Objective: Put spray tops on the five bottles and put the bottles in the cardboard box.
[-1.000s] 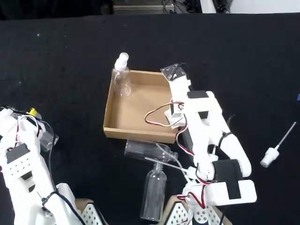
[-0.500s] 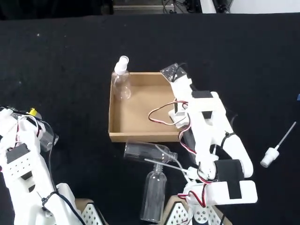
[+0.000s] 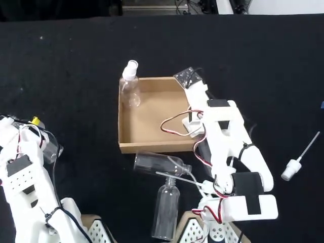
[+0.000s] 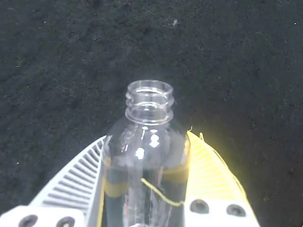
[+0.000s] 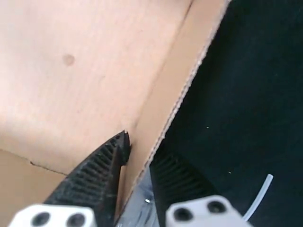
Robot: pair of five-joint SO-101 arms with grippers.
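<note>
At the middle of the black table (image 3: 253, 61), the right gripper (image 5: 139, 151) pinches the right wall of a shallow brown cardboard box (image 5: 180, 90), one finger inside, one outside. Far left, the left gripper (image 4: 147, 142) clasps a clear, uncapped plastic bottle (image 4: 149, 101); two more bare bottles (image 3: 159, 163) lie just before the box.

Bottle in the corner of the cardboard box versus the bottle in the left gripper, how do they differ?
The boxed bottle wears a white spray top; the held bottle has a bare, open neck. The boxed bottle stands free in a corner of the cardboard box; the held bottle is clamped in the left gripper, away from the box. Both are clear plastic.
</note>
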